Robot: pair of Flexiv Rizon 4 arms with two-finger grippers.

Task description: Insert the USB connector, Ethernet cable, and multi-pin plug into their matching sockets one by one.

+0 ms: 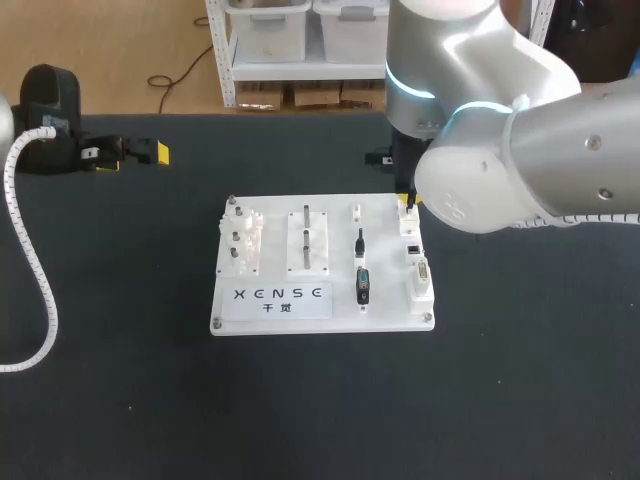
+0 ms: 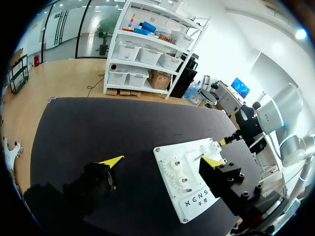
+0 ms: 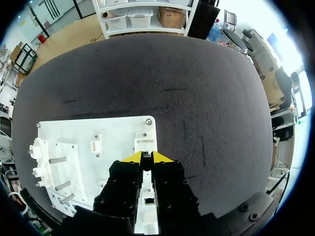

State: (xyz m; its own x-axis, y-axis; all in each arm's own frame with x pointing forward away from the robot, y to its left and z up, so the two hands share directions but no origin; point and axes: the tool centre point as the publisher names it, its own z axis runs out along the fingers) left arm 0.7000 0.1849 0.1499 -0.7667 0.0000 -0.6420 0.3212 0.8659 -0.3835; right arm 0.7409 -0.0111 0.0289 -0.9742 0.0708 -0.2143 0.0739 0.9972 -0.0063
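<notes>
Poised the right gripper [image 3: 146, 157], fingers pinched narrow, over the far right corner of the white board [image 1: 275, 240]; spread the left gripper [image 2: 165, 160] wide, far left.

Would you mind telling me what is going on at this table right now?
The right gripper hangs over the far right corner of the white connector board, fingers nearly together above the socket column. A small dark plug and a larger dark plug lie in the board's middle column, away from the sockets. The left gripper is open, off to the board's left, holding nothing.
</notes>
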